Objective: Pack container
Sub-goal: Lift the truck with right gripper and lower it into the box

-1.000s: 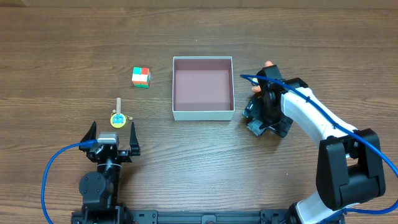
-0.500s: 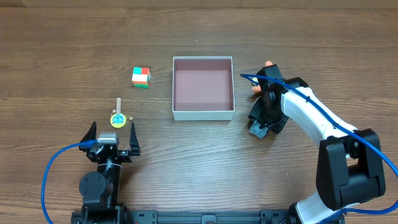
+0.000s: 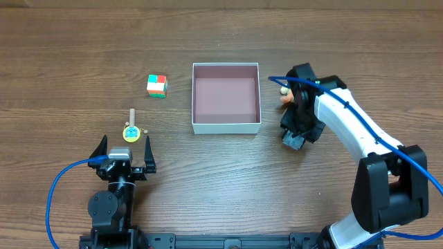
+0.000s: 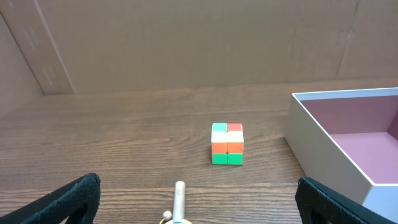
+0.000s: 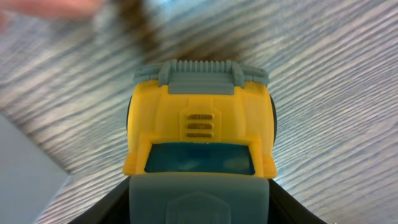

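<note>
The container (image 3: 226,126), a shallow white-walled square box with a pinkish-maroon inside, stands mid-table with nothing in it; its near corner shows in the left wrist view (image 4: 323,146). My right gripper (image 3: 295,136) is just right of the box, shut on a yellow and grey toy truck (image 5: 199,121) that fills the space between its jaws (image 5: 199,208). From overhead the truck is mostly hidden under the gripper. My left gripper (image 3: 125,150) rests open near the front left (image 4: 199,202), holding nothing.
A multicoloured cube (image 3: 157,86) (image 4: 227,144) lies left of the box. A small yellow rattle drum with a wooden handle (image 3: 131,129) (image 4: 179,200) lies just ahead of the left gripper. A small orange toy (image 3: 284,97) sits by the box's right wall, behind the right gripper.
The right jaws have closed from wide apart onto the toy truck, and the right arm has shifted slightly. The left arm has not moved.
</note>
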Controlling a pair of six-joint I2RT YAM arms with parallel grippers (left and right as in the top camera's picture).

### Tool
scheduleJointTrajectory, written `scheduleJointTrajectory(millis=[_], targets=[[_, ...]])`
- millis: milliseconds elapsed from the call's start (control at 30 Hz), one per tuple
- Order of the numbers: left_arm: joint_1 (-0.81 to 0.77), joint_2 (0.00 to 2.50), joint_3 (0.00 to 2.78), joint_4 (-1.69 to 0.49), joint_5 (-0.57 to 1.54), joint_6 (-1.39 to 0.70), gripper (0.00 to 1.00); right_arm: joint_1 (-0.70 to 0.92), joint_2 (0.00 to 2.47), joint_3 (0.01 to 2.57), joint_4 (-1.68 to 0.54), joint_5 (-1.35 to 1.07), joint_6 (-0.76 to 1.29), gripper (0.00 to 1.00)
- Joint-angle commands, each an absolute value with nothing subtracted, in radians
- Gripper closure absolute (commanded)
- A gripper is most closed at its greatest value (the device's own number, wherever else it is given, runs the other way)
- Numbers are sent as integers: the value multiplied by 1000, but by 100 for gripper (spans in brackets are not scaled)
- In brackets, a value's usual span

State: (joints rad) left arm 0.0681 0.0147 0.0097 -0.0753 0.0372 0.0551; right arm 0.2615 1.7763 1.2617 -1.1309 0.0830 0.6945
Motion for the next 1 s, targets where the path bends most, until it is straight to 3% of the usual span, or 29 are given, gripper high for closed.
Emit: scheduleJointTrajectory(millis=[0, 333, 967], targets=[[76, 5, 5, -74, 44, 64, 0, 255, 1777, 1424, -1196, 103, 622, 60], [76, 5, 5, -74, 44, 64, 0, 291, 1777, 1799, -1306, 15, 480, 59], [76, 5, 5, -74, 44, 64, 0, 513, 1850, 1796, -1198, 41, 258, 60]])
